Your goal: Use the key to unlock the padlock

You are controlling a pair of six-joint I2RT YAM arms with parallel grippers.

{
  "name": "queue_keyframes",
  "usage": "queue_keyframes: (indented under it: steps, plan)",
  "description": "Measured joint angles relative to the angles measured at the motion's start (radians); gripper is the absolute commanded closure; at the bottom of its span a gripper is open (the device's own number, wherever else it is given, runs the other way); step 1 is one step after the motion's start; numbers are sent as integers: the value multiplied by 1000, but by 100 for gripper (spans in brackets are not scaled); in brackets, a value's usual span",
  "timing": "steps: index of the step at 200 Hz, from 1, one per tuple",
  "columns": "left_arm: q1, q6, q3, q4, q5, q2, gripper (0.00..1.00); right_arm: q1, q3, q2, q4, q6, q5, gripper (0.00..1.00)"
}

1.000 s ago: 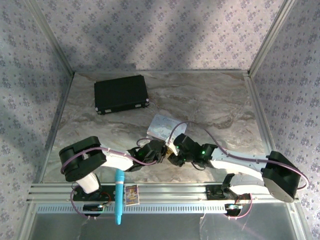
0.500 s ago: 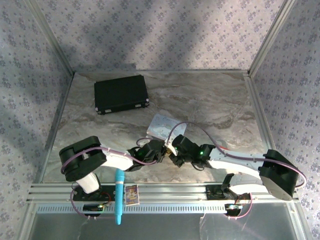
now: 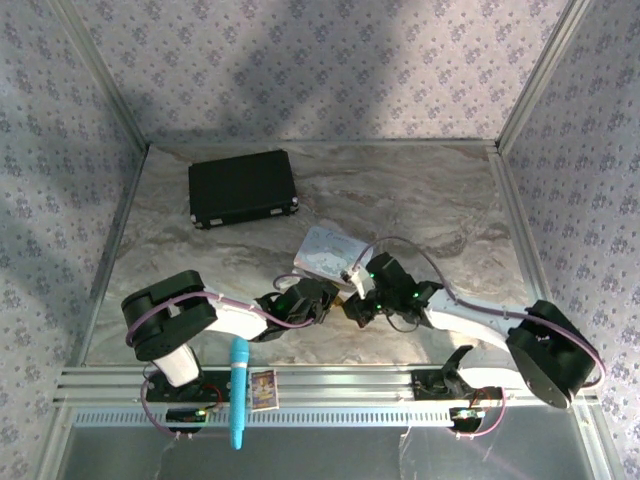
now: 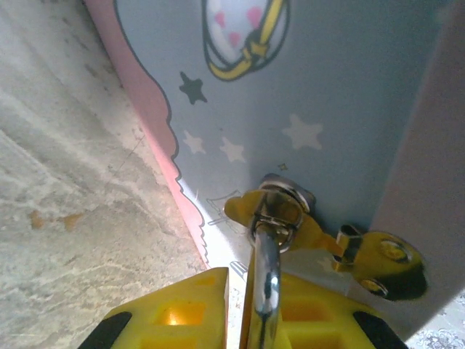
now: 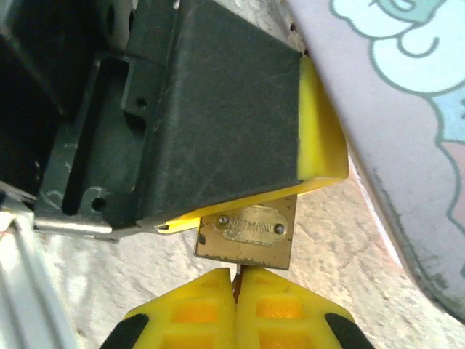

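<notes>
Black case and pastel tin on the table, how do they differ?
The black case is plain and dark; the pastel tin is pale with cartoon print. The black case looks larger than the pastel tin. The case lies alone, far left; the tin carries the padlock on its hasp. Both lie flat on the marble table.

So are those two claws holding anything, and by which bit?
Left gripper clamps the padlock by its silver shackle. Right gripper pinches the key, mostly hidden in its grip, its tip at the padlock's base.
</notes>
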Motion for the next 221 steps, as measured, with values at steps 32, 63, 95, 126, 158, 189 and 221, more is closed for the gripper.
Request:
queue_keyframes:
  steps: [32,63,95,126,158,189,221]
  plan:
    - [0,7,0,5,7,0,100,-108,-53,41,123,103,-214,99]
    - [0,15,-15,31,8,0,100,-162,-68,97,197,195,-338,98]
    - [0,14,-31,71,9,-4,100,-207,-82,102,224,258,-395,91]
    - [0,14,-44,99,8,-18,100,-232,-88,102,250,308,-438,86]
    - [-3,15,-50,115,8,-21,100,-236,-108,101,300,367,-447,82]
    - [-5,14,-53,121,8,-20,100,-242,-119,101,327,406,-446,80]
    - [-12,15,-63,121,23,-19,100,-256,-126,89,350,451,-395,72]
